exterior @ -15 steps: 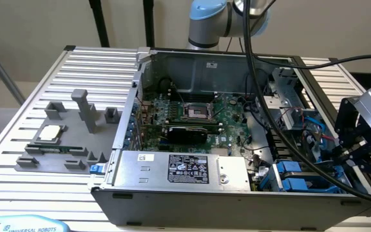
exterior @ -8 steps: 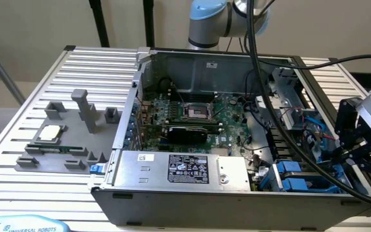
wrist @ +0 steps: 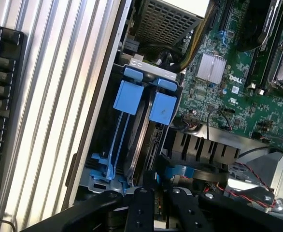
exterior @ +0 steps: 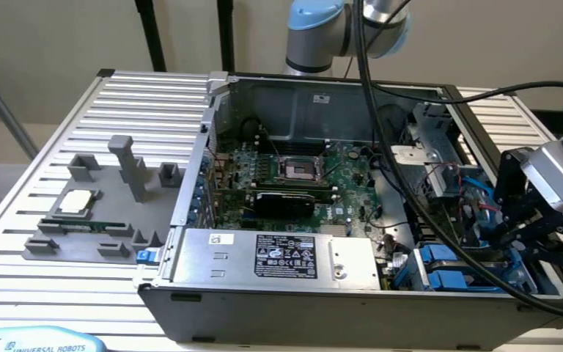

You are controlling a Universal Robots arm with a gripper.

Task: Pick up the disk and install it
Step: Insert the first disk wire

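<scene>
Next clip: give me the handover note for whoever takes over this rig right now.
Gripper: hangs over the drive bay in the corner of the open PC case. I cannot tell whether it holds anything.
Disk: two blue disk carriers stand side by side in that bay. I cannot tell which is the task's.
Done: the disk appears to be at the bay.
Left: full seating is unconfirmed.

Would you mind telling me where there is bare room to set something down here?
Bare slatted table beyond the gray fixture, and a strip between fixture and near edge. Crowded inside the case, worst among cables by the blue drive bay.
</scene>
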